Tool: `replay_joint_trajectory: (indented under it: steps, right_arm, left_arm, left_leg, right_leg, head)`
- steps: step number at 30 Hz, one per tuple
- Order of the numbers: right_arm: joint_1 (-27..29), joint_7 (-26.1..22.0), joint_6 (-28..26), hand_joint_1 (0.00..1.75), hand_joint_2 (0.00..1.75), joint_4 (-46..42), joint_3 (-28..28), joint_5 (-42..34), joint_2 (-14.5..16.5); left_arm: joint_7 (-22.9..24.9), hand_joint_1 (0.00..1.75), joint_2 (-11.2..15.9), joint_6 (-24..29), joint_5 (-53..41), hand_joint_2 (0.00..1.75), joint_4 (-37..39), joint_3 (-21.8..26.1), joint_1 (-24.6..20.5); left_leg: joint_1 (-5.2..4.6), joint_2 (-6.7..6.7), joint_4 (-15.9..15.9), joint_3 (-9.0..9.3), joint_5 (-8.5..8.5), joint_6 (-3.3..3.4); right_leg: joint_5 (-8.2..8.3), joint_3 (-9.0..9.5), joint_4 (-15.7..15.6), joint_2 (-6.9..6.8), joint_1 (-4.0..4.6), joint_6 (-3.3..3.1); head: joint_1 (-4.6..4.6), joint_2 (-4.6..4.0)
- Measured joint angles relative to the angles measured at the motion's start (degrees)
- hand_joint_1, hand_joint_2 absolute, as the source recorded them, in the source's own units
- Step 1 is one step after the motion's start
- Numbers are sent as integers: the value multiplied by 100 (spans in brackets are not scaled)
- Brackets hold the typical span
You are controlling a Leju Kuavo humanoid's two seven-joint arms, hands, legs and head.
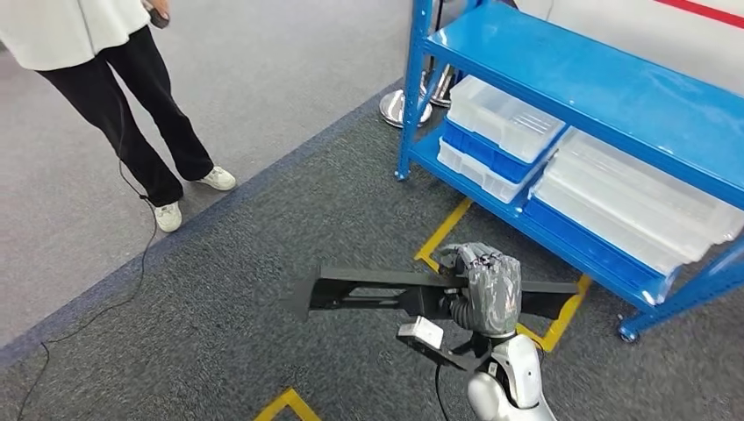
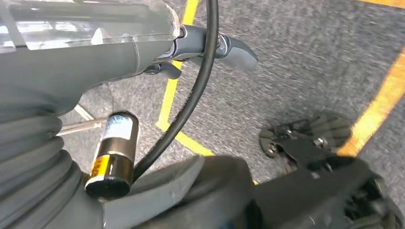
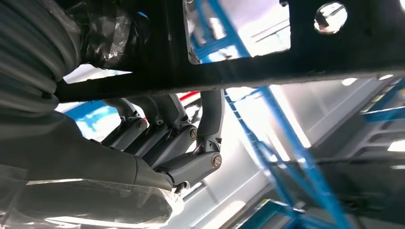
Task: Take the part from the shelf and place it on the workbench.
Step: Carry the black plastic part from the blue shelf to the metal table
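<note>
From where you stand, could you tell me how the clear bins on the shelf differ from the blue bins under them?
The clear bins are translucent white and sit on top; the blue bins are opaque and lie beneath them. The clear bins show their open ribbed insides, while the blue bins show just their rims. Both are shallow, rectangular and stacked on the blue shelf.

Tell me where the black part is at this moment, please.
In the head view the black part is held level by the right hand above the grey floor, just off the blue shelf on its right and over the yellow floor marking.

bright even light, blurred wrist views
</note>
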Motion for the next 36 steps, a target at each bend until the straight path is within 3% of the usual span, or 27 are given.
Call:
replay_joint_trajectory:
  steps: [2, 3, 4, 5, 6, 8, 10, 12, 14, 16, 18, 19, 20, 21, 23, 24, 25, 27, 28, 30, 32, 33, 34, 35, 36]
  right_arm:
    - [6, 11, 0, 175, 175, 40, 27, 4, -2]
    - [9, 18, 0, 175, 175, 62, 34, 4, -5]
    - [10, 23, 0, 175, 175, 79, 40, 4, -9]
    - [7, 26, 0, 175, 175, 90, 45, 4, -13]
    - [2, 27, 0, 175, 175, 97, 50, 4, -15]
    - [-17, 27, 0, 175, 175, 104, 59, 4, -15]
    - [-24, 28, 0, 175, 175, 111, 63, 4, -17]
    - [-31, 32, 0, 175, 175, 114, 71, 4, -18]
    - [-52, 37, 0, 175, 175, 114, 82, 5, -14]
    - [-59, 47, 0, 175, 175, 114, 91, 16, -14]
    - [-50, 72, 0, 175, 175, 115, 96, 44, -18]
    - [-47, 84, 0, 175, 175, 114, 97, 58, -19]
    - [-48, 91, 0, 175, 175, 114, 99, 70, -19]
    - [-51, 94, 0, 175, 175, 113, 101, 78, -19]
    - [-66, 105, 0, 175, 175, 111, 104, 84, -17]
    - [-77, 115, 0, 175, 175, 110, 105, 87, -17]
    - [-85, 127, 0, 175, 175, 109, 107, 90, -17]
    - [-98, 148, 0, 175, 175, 106, 114, 94, -17]
    - [-104, 156, 0, 175, 175, 103, 119, 96, -19]
    - [-117, 167, 0, 175, 175, 96, 126, 99, -21]
    - [-108, 169, 0, 175, 175, 97, 128, 100, -30]
    - [-97, 170, 0, 175, 175, 98, 129, 101, -38]
    - [-87, 172, 0, 175, 175, 99, 129, 101, -45]
    - [-85, 174, 0, 175, 175, 99, 130, 101, -51]
    - [-85, 176, 0, 175, 175, 99, 131, 101, -55]
  left_arm:
    - [4, 0, -2, -2, 0, 175, 0, -16, -13]
    - [4, 0, -3, -3, 0, 175, 0, -23, -11]
    - [5, 0, -4, -3, 0, 175, 0, -27, -5]
    - [7, 0, -6, -4, 0, 175, 0, -29, 2]
    - [7, 0, -8, -4, 0, 175, 0, -31, 7]
    - [5, 0, -19, -5, 1, 175, 0, -32, 2]
    - [1, 0, -27, -6, 3, 175, 0, -33, -5]
    - [-3, 0, -26, -5, 4, 175, 1, -33, 8]
    - [-3, 0, -23, -2, 5, 175, 2, -34, 18]
    - [-8, 0, -21, 0, 8, 175, 2, -35, 4]
    - [-15, 0, -19, -1, 11, 175, 2, -35, -10]
    - [-17, 0, -18, -2, 13, 175, 2, -35, -8]
    - [-18, 0, -16, -3, 14, 175, 2, -35, -1]
    - [-18, 0, -13, -3, 15, 175, 2, -35, 6]
    - [-18, 0, -9, -4, 17, 175, 2, -35, 5]
    - [-19, 0, -8, -4, 18, 175, 2, -35, -1]
    - [-19, 0, -8, -7, 19, 175, 2, -36, -4]
    - [-21, 0, -6, -13, 22, 175, 2, -38, 5]
    - [-22, 0, -7, -16, 24, 175, 2, -40, 15]
    - [-25, 0, -9, -20, 26, 175, 2, -46, 20]
    - [-27, 0, -15, -24, 26, 175, 2, -56, 12]
    - [-27, 0, -19, -25, 26, 175, 2, -62, 8]
    - [-27, 0, -22, -28, 26, 175, 2, -67, 10]
    - [-27, 0, -25, -31, 26, 175, 2, -71, 15]
    - [-27, 0, -25, -33, 26, 175, 2, -74, 19]
  left_leg:
    - [-14, -121, 4, -24, 16, 30]
    - [-21, -194, 13, -33, 20, 36]
    - [-26, -271, 26, -40, 20, 36]
    - [-27, -350, 44, -44, 17, 32]
    - [-25, -427, 69, -46, 10, 21]
    - [-28, -563, 138, -82, -11, -20]
    - [-19, -673, 179, -141, -10, -84]
    - [5, -748, 178, -176, 5, -155]
    - [3, -561, 342, -256, -103, -222]
    - [3, -265, 913, -519, -420, -280]
    - [20, -171, 1613, -854, -711, -320]
    - [25, -159, 1762, -921, -728, -328]
    - [27, -143, 1669, -860, -628, -325]
    - [25, -106, 1361, -688, -450, -311]
    - [-8, 106, 538, -244, -151, -243]
    - [-32, 200, 276, -110, -89, -202]
    - [-56, 258, 145, -52, -80, -165]
    - [-69, 179, 105, -58, -66, -109]
    - [-56, 120, 76, -49, -46, -82]
    - [-22, 9, 21, -18, -1, -11]
    - [-10, -100, 10, -25, 17, 27]
    - [-10, -166, 15, -32, 18, 31]
    - [-10, -240, 24, -35, 18, 31]
    - [-6, -318, 39, -38, 14, 26]
    - [0, -399, 64, -38, 6, 13]
  right_leg:
    - [-356, -344, 740, 196, -1, -2]
    - [-433, -478, 1015, 229, 0, -3]
    - [-397, -525, 1099, 244, 0, -7]
    - [-251, -462, 957, 258, -1, -15]
    - [-35, -304, 620, 298, -7, -26]
    - [248, 19, -78, 517, -25, -49]
    - [280, 124, -337, 650, -20, -66]
    - [305, 134, -368, 548, -8, -115]
    - [333, 164, -412, 425, -17, -191]
    - [340, 176, -434, 283, -11, -244]
    - [333, 168, -431, 126, 6, -264]
    - [328, 167, -431, 49, 11, -266]
    - [323, 170, -430, -21, 14, -263]
    - [316, 178, -430, -86, 18, -256]
    - [298, 202, -431, -203, 38, -229]
    - [290, 209, -433, -250, 50, -208]
    - [283, 217, -435, -299, 61, -186]
    - [273, 239, -453, -398, 73, -131]
    - [248, 250, -437, -384, 64, -101]
    - [34, 138, -142, -137, 46, -60]
    - [-337, -193, 569, 165, 32, -54]
    - [-466, -371, 924, 222, 31, -51]
    - [-491, -483, 1125, 244, 29, -46]
    - [-397, -494, 1110, 255, 23, -41]
    - [-204, -400, 875, 275, 11, -35]
  head:
    - [4, 0]
    - [4, 0]
    - [4, 0]
    - [5, 0]
    - [4, 0]
    - [3, 0]
    - [1, 0]
    - [2, 0]
    - [-15, 0]
    - [-35, 0]
    - [-39, 0]
    - [-39, 0]
    - [-39, 0]
    - [-39, 0]
    - [-37, 0]
    - [-38, 0]
    - [-37, 0]
    - [-37, 0]
    - [-35, 0]
    - [-30, 0]
    - [-26, 0]
    - [-26, 0]
    - [-26, 0]
    - [-26, 0]
    - [-26, 0]
